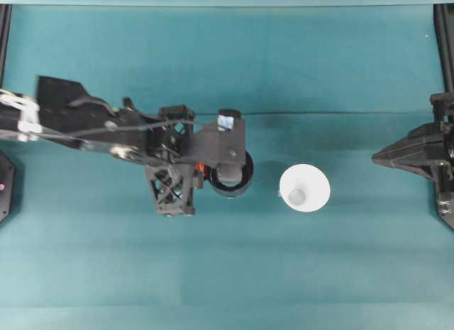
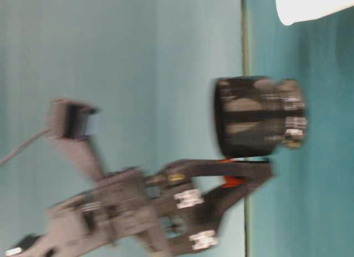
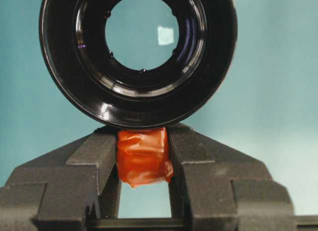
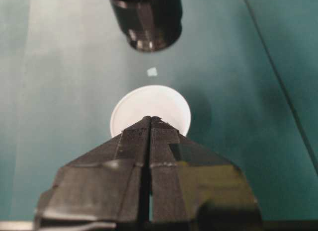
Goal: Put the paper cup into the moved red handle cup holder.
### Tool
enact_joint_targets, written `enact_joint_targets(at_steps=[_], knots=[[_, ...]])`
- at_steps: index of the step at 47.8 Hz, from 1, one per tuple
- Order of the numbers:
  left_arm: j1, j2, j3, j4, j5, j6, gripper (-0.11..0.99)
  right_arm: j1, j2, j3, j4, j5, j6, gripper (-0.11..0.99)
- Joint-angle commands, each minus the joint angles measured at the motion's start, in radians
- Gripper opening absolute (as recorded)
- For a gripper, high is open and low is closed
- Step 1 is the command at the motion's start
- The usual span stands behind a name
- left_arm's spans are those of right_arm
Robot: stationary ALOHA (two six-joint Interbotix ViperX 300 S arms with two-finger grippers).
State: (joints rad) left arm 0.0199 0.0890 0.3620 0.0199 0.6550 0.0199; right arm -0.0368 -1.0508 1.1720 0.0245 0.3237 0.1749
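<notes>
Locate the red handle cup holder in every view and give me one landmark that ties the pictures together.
Overhead: red handle cup holder just left of centre, beside the left gripper.
Table-level: blurred black cylinder at centre right, gripped by its red tab.
Left wrist: black ring filling the top, its tab clamped between the fingers.
Right wrist: at top centre.
Shared landmark: the paper cup.

Teal tabletop [image 1: 142, 273], matte, crossed by faint horizontal seams. Paper cup [image 1: 304, 189] stands upright on it, right of centre; a small pale scrap [image 4: 152, 71] lies just beside the cup.
</notes>
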Motion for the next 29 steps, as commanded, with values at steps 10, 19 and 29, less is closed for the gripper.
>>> enact_joint_targets(at_steps=[10, 19, 29], knots=[[-0.011, 0.061, 0.005, 0.002, -0.078, -0.009, 0.27, -0.005, 0.006, -0.006, -0.002, -0.005, 0.006, -0.11], [-0.026, 0.106, 0.003, 0.002, -0.083, -0.008, 0.27, -0.005, 0.006, -0.003, -0.002, -0.005, 0.006, -0.11], [-0.029, 0.109, 0.005, 0.002, -0.078, -0.008, 0.27, -0.006, 0.006, -0.003, -0.002, -0.005, 0.006, -0.11]])
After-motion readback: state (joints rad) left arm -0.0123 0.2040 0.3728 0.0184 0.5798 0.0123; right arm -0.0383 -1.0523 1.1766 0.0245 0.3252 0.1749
